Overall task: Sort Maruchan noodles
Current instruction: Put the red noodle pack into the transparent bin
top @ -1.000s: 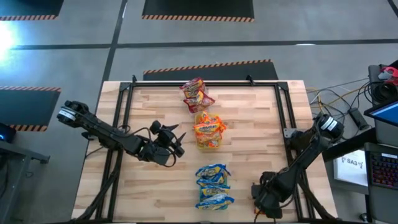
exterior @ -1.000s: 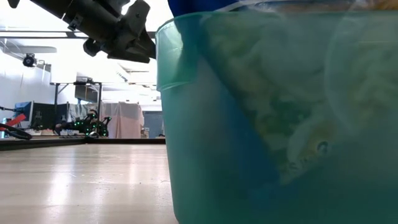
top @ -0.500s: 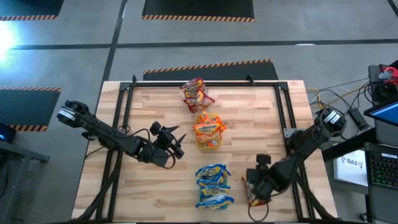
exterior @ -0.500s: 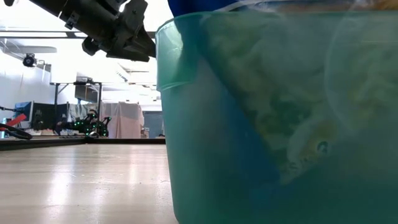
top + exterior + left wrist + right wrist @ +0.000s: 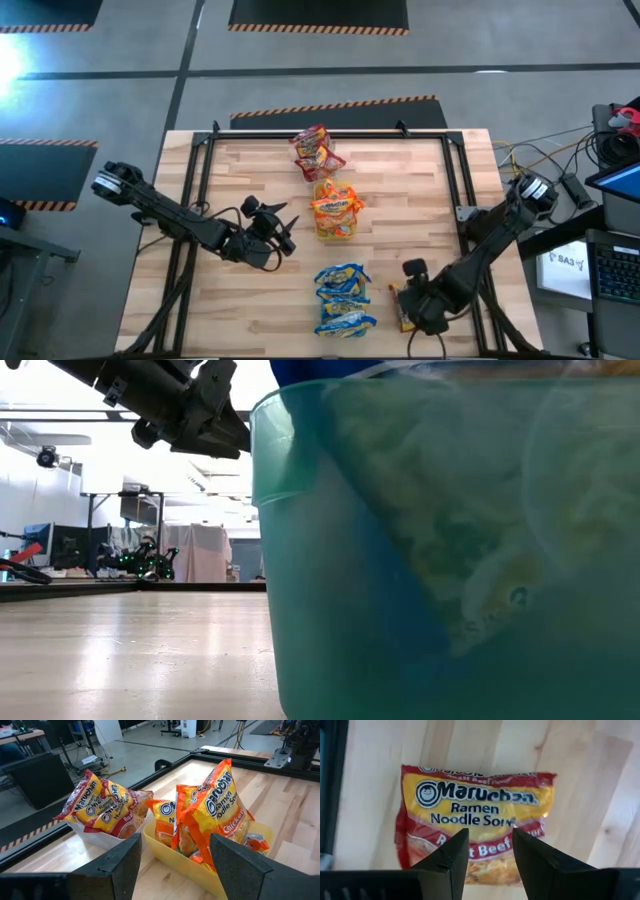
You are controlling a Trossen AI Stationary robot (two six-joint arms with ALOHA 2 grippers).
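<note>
1. Three groups of Maruchan packets are seen in a line down the middle of the wooden table (image 5: 400, 200): red packets (image 5: 317, 150) at the far end, orange packets (image 5: 336, 210) in the middle, blue packets (image 5: 344, 300) at the near end.
2. In the left wrist view the red packets (image 5: 102, 805) are shown standing in a clear tray (image 5: 102, 839), and the orange packets (image 5: 210, 815) in a yellow tray (image 5: 175, 865) just beside it.
3. In the low view a green tray (image 5: 420, 560) holding noodle packets is seen close to the camera, filling the right of the picture.
4. The left gripper (image 5: 283, 232) is held above the table, left of the orange packets, with its fingers (image 5: 120, 865) spread apart and nothing between them.
5. The right gripper (image 5: 402, 300) is placed at the near right of the table, over a single red packet (image 5: 404, 310) lying flat on the wood, right of the blue packets.
6. In the right wrist view this single red packet (image 5: 475, 820) is seen under the partly spread fingers (image 5: 450, 860); whether it is pinched cannot be told.
</note>
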